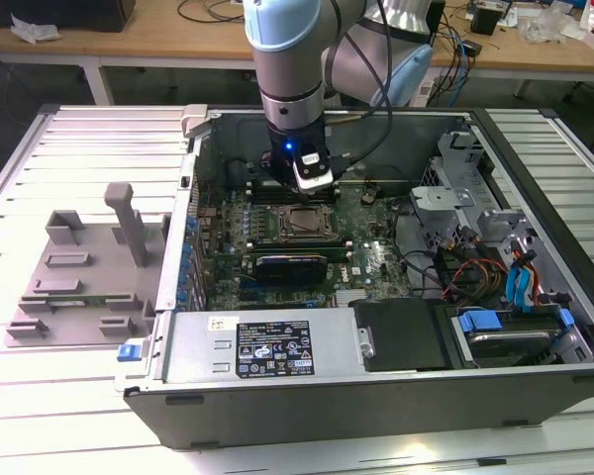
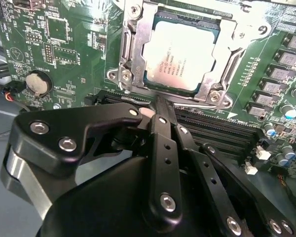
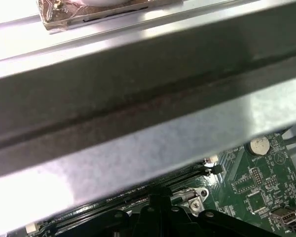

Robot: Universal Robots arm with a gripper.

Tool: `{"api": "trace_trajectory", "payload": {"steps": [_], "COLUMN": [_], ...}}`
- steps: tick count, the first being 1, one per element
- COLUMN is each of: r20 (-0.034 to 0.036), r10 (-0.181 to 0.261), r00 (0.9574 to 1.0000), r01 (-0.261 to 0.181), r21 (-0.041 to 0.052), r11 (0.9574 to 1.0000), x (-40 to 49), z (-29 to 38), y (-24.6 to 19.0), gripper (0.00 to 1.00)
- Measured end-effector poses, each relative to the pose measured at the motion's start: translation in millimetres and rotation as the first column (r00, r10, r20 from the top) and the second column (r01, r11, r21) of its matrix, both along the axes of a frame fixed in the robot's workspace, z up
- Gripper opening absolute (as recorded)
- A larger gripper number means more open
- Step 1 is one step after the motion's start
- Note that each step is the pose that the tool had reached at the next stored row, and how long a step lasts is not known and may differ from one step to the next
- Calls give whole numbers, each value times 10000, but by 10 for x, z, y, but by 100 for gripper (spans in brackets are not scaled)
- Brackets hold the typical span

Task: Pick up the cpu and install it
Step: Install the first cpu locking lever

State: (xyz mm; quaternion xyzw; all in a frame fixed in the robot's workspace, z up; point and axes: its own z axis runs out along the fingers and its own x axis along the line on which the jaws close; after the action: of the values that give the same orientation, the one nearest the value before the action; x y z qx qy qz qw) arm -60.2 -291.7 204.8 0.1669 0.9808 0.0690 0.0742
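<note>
Exterior view: computer case (image 1: 535, 381) seen open, motherboard (image 1: 376, 262) exposed. Gripper (image 2: 158, 104) held just beside socket frame (image 2: 130, 47), fingers pressed together, nothing grasped. Cpu (image 2: 180, 54) already seated in socket. Install step judged nearly done; seating check called for.

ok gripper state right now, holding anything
Gripper: fingers together, holding nothing visible; the cpu sits in its socket on the motherboard.

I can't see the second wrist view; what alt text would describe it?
A flat square silver-topped cpu sits inside the metal-edged socket frame on a green circuit board. The black gripper is in the foreground just short of it, with a round coin battery off to one side.
</note>
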Motion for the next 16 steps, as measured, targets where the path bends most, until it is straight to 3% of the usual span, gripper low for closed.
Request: {"api": "trace_trajectory", "payload": {"steps": [3,5,8,16], "r20": [116,282,419,455], "r10": [2,1,2,7], "r00": [9999,9996,9991,9990], "r01": [-2,-1,-2,-8], "r21": [-1,3,15,17], "r11": [10000,10000,10000,10000], "x": [-14,-21,-45,-72], "z": [0,-1,-1,-1], "y": [0,0,1,53], "gripper": [11,11,11,11]}}
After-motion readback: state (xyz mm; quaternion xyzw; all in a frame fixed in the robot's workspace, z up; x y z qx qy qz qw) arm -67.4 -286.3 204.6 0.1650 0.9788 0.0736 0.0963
